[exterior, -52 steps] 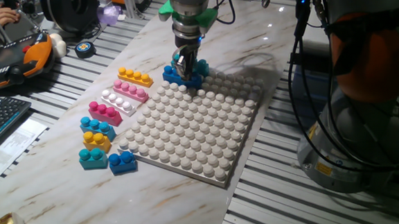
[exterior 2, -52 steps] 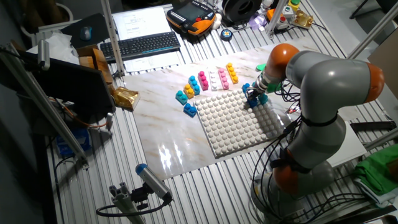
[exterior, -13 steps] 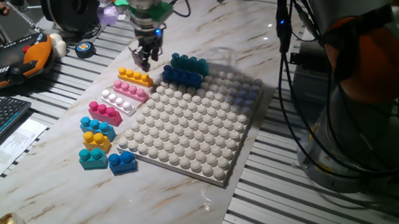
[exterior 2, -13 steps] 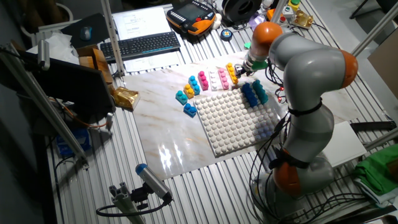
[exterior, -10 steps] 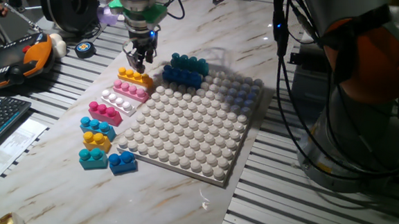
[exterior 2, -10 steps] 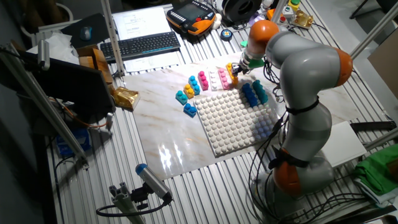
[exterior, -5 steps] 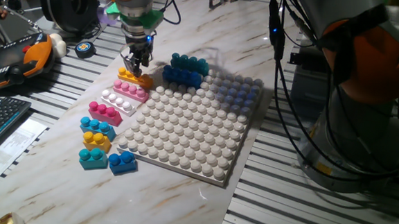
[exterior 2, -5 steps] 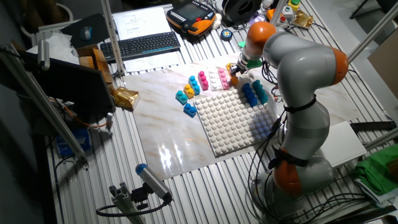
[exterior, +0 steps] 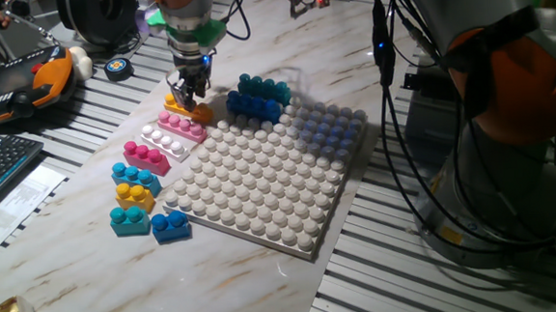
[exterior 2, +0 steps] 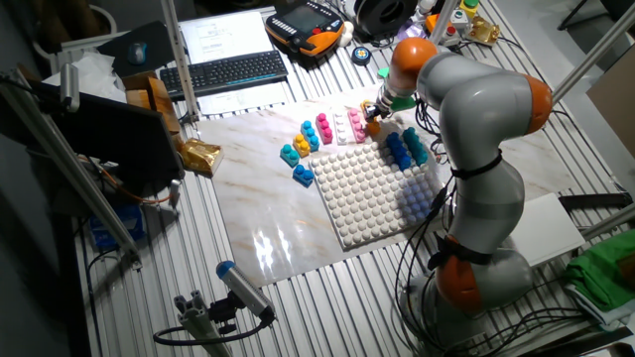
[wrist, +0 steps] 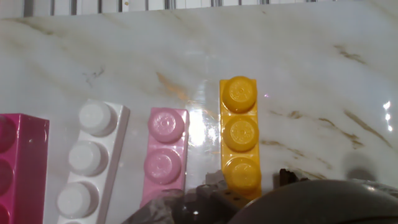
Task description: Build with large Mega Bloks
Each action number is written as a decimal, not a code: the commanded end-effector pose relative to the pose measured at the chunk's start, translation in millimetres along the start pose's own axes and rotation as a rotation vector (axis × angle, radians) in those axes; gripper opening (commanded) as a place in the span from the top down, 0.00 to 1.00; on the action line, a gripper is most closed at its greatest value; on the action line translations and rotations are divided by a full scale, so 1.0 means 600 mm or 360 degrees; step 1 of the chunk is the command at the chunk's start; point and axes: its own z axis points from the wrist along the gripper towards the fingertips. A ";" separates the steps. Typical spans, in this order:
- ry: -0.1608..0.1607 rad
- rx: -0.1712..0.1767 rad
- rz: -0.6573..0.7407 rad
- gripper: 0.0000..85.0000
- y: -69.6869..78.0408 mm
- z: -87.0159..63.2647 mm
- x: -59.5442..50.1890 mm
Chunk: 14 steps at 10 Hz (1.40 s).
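- The end effector (exterior: 190,92) hangs low over one end of the orange-yellow brick (exterior: 189,108), its fingers either side of it; whether they grip it I cannot tell
- That brick lies flat on the desk (exterior: 111,273), directly beneath; the pink brick (wrist: 163,155) just beside it, then the white brick (wrist: 87,158), then the magenta brick (wrist: 18,165)
- The teal brick (exterior: 263,86) and blue brick (exterior: 254,104) sit together on the baseplate (exterior: 270,185), off to the side
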 end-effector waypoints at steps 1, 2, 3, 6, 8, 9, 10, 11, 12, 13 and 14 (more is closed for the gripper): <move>0.0000 -0.0002 -0.0003 0.44 0.000 0.001 0.000; 0.0007 -0.0002 -0.0005 0.44 0.000 0.001 0.000; 0.0017 -0.0002 -0.0003 0.45 0.000 0.002 0.000; 0.0078 -0.0003 0.0015 0.46 0.000 0.007 0.002; 0.0086 -0.0031 0.0022 0.50 0.003 0.010 0.004; 0.0082 -0.0036 0.0020 0.52 0.005 0.010 0.006; 0.0072 -0.0032 0.0020 0.53 0.007 0.010 0.007; 0.0069 -0.0032 0.0020 0.54 0.009 0.012 0.009; 0.0062 -0.0034 0.0020 0.54 0.012 0.015 0.012; 0.0055 -0.0034 0.0020 0.55 0.014 0.017 0.015; 0.0055 -0.0032 0.0012 0.57 0.014 0.016 0.014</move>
